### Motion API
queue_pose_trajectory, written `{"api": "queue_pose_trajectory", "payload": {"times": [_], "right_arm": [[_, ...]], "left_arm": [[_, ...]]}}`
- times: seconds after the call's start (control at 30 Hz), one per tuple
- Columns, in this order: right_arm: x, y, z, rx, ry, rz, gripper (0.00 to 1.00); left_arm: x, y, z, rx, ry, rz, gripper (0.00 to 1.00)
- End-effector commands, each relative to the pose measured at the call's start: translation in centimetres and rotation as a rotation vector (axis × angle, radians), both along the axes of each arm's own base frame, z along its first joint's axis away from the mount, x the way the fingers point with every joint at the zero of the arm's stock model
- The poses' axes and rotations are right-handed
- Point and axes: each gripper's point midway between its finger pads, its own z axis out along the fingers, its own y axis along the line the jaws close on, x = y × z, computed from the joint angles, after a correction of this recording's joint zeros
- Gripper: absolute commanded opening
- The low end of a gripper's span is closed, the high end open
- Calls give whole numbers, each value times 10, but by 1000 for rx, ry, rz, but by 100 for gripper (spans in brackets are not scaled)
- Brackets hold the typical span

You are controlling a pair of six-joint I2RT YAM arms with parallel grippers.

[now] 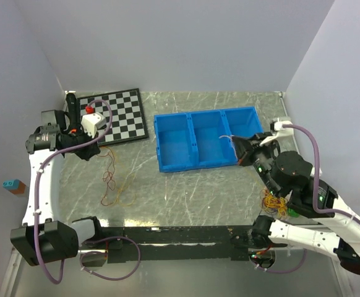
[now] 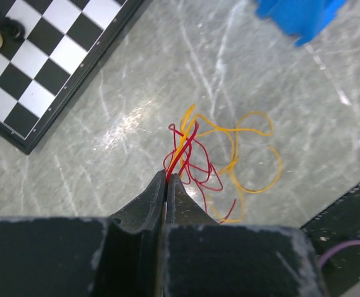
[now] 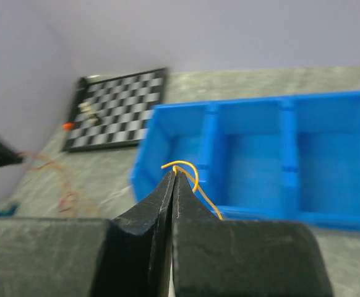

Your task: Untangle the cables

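Carrying the freed yellow strand away is judged the step in hand: red and yellow-orange cables are clamped in the left gripper, loops trailing to the table; one yellow strand is pinched tight by the right gripper, before the blue tray. Next, letting go of the yellow strand is called for

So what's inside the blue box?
The blue box has three compartments, all bare as far as I see. From above, the right arm, jaws shut on a yellow wire, covers the near corner of the right-hand compartment, so that spot is hidden.
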Motion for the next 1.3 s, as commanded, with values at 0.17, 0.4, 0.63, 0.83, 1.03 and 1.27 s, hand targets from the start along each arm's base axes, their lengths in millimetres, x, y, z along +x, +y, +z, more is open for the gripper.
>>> {"api": "queue_pose_trajectory", "payload": {"times": [0.17,0.4,0.63,0.83,1.03,1.27], "right_arm": [[-26,83,104,192,-142,406,0],[-28,105,80,143,-78,464,0],[-37,124,-33,66,186,506,0],[-45,135,-131,-126,405,537,4],[-44,153,-133,-173,351,627,74],[-30,222,-88,-177,151,820,86]], "left_arm": [[-4,-24,56,-90,-140,-45,3],[1,-27,81,-111,-234,-33,3],[9,-32,96,-152,-257,-33,4],[11,-40,112,-207,-261,-53,4],[2,-48,123,-221,-266,-75,5],[-7,-53,122,-214,-256,-89,6]]}}
